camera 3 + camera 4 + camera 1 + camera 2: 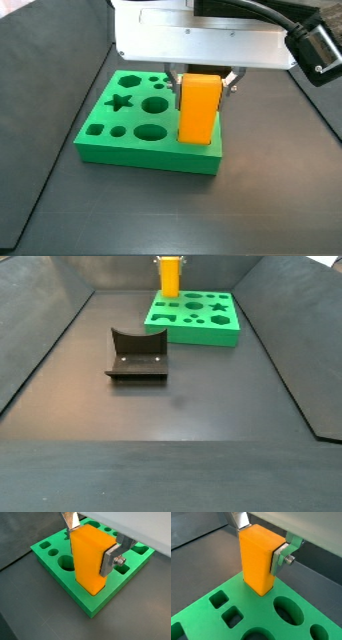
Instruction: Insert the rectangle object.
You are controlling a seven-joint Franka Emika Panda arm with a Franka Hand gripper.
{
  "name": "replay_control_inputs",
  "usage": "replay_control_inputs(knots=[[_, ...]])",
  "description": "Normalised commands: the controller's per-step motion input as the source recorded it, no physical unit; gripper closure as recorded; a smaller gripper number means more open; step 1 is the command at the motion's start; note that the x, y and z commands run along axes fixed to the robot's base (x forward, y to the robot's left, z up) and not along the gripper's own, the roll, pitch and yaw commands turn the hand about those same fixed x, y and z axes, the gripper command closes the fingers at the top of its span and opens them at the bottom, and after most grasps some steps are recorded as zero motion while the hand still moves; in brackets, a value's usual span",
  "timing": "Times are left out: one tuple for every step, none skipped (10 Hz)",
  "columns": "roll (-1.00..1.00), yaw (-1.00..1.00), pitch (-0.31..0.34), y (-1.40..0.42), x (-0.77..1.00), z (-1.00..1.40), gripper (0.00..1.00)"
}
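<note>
Fixture (pixel 135 354): nearest thing in a side view, a dark L-shaped bracket on its base plate, standing on the dark floor (pixel 201 416) well apart from the board.
Floor: bare and dark between fixture and board; sloped dark walls rise on either side.
Board (pixel 140 125): green, flat on the floor beyond the fixture, its top cut with holes: round ones, a star (pixel 119 101), small squares (pixel 232 616).
Board edges: in a side view the block stands over the board's near right corner (pixel 214 160), close to the right edge.
Open room: bare floor lies to the left and in front of the board in the second side view; nothing else stands beside it.
Block (pixel 198 107): orange-yellow, upright, its lower end at the board's surface near a corner; whether it has entered a hole I cannot tell.
In the way: the block hides the part of the board under it; the large round hole (pixel 66 562) stays clear beside it.
Gripper (pixel 93 539): above the board, its white body (pixel 201 38) over the block's top.
Fingers (pixel 110 558): silver plates clamped on the block's upper part, one on each opposite face.
</note>
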Motion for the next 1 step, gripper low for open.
replay_control_inputs(knots=[[-0.14,0.00,-0.187,0.00,0.00,-0.20,1.00]])
